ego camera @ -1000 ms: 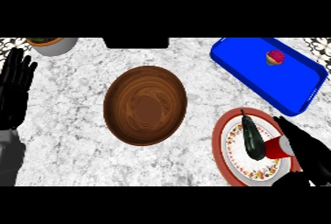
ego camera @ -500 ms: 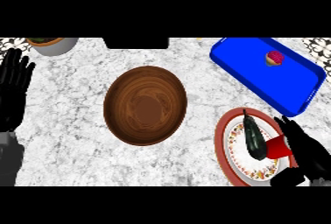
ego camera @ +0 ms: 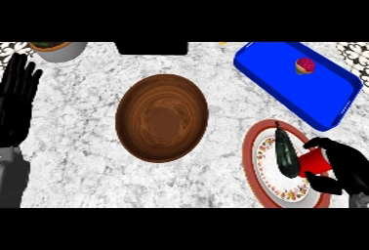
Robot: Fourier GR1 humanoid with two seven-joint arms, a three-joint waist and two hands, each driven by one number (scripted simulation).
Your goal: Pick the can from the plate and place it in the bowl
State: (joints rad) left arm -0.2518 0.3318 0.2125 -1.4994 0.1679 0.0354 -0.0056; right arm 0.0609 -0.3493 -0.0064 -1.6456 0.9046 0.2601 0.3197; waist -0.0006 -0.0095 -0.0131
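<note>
A small red can [ego camera: 314, 161] stands on the right side of a white plate [ego camera: 250, 165] with a red rim, at the lower right of the head view. My right hand [ego camera: 347, 166] comes in from the right edge, its fingers and thumb curled round the can and hiding its far side. A dark green vegetable [ego camera: 286, 154] lies on the plate just left of the can. The wide brown wooden bowl [ego camera: 162, 124] sits empty at the centre, well left of the plate. At the left edge my left hand [ego camera: 17, 95] rests open, fingers up.
A blue tray [ego camera: 288, 83] holding a small cupcake [ego camera: 305, 66] lies at the back right, just beyond the plate. A grey pot [ego camera: 59, 49] stands at the back left, and a black object [ego camera: 151, 48] sits at the back edge.
My right hand has pulled a little to the right and its fingers have curled round the red can, which now shows more plainly. The left hand has stayed put.
</note>
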